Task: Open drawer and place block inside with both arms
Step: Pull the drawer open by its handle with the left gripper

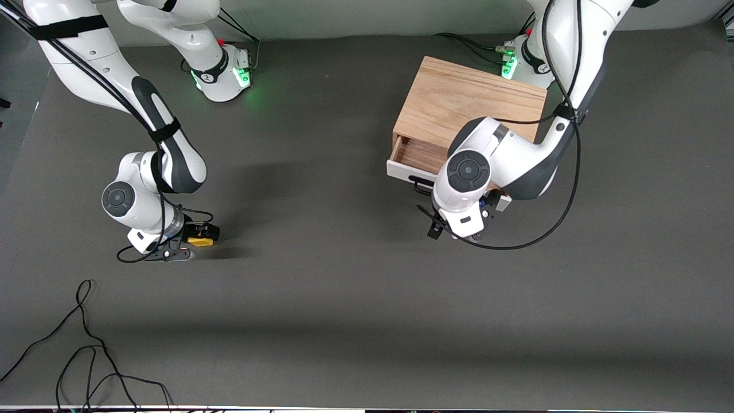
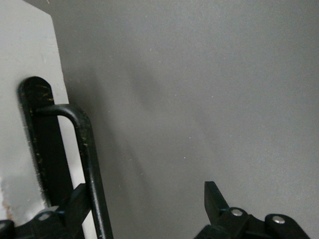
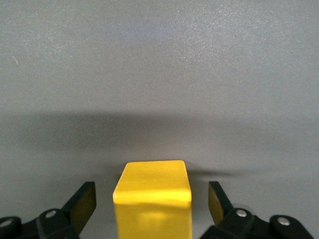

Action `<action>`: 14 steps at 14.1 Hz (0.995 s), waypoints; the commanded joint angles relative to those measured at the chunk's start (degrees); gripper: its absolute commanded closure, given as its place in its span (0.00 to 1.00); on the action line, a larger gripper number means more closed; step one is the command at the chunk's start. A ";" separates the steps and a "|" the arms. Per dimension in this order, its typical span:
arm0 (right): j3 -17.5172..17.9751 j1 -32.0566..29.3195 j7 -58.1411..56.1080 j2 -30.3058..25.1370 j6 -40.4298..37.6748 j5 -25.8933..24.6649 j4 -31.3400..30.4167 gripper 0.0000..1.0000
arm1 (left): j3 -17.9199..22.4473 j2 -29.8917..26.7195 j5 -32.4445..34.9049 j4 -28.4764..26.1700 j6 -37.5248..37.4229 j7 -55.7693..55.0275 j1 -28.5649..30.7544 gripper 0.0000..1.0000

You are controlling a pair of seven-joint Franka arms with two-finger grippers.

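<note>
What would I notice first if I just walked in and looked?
Probably the bright yellow block, sitting on the grey table between the open fingers of the right end effector, toward the right arm's end. Next, the wooden cabinet with its drawer partly pulled out, the left end effector open at its black handle.

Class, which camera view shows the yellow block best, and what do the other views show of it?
The right wrist view: the block stands between the right gripper's open jaws, with a gap on either side. The front view shows only a yellow sliver under that gripper. The left wrist view shows none of it.
</note>
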 commanded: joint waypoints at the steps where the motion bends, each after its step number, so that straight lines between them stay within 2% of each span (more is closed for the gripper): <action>1: -0.31 0.47 0.44 0.12 2.72 -0.46 -1.32 0.00 | 0.03 4.43 2.40 5.72 4.08 -0.23 -0.26 0.00; 3: -0.31 0.47 0.36 0.30 3.69 -0.46 -1.67 0.02 | 0.03 4.87 3.19 5.99 7.06 -0.23 -0.17 0.00; 14: -0.31 0.47 0.27 0.47 3.78 -0.99 -1.68 0.35 | 1.26 7.42 3.63 12.84 8.22 -0.32 -0.61 0.00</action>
